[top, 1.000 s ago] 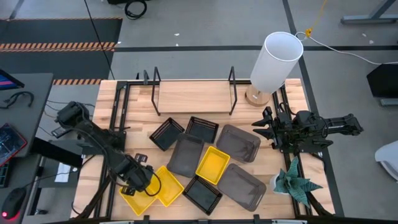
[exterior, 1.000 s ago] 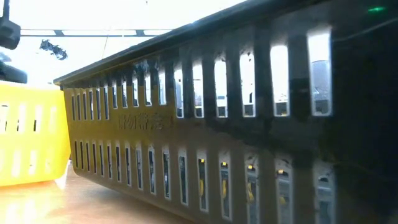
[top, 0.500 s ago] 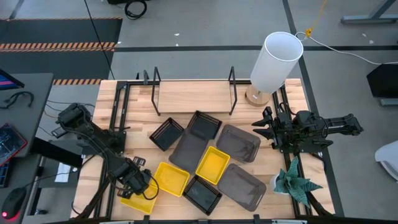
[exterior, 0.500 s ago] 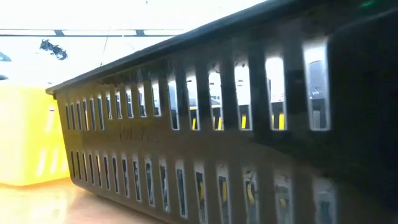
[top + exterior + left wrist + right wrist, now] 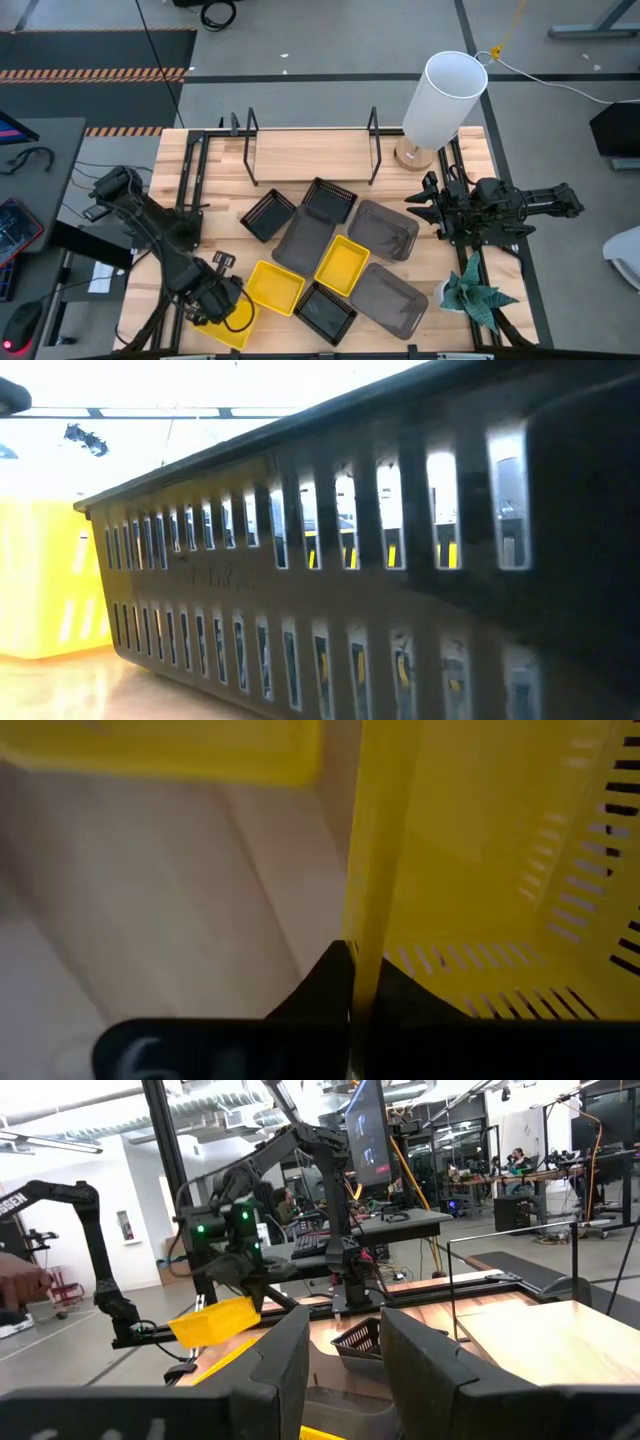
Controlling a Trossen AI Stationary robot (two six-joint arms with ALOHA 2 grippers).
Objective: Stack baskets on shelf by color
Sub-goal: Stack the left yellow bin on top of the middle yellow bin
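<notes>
My left gripper (image 5: 215,300) is at the near left of the table, shut on a yellow basket (image 5: 228,327) that it largely hides. A second yellow basket (image 5: 275,285) lies beside it and a third (image 5: 343,263) among the pile. Black mesh baskets (image 5: 268,215) (image 5: 328,203) (image 5: 325,312) and grey baskets (image 5: 300,245) (image 5: 383,230) (image 5: 390,300) rest flat on the tabletop. The shelf (image 5: 310,155) stands at the far edge. My right gripper (image 5: 425,205) waits open at the right. My left gripper pinches one side wall of the yellow basket at its rim (image 5: 366,935), one finger inside the basket and one outside. The fingers come from above, pointing straight down. In the right wrist view the basket (image 5: 215,1320) sits tilted in the hold, above the tabletop.
A white cylinder lamp (image 5: 440,100) stands at the far right beside the shelf. A green plant (image 5: 475,290) sits at the near right. In the low view the black basket's slotted wall (image 5: 350,560) fills the picture, with yellow basket (image 5: 50,580) at its left.
My left gripper has moved a little toward the table's near edge, over the nearest yellow basket. The second yellow basket has slid toward the right and far side, up against the black and grey baskets.
</notes>
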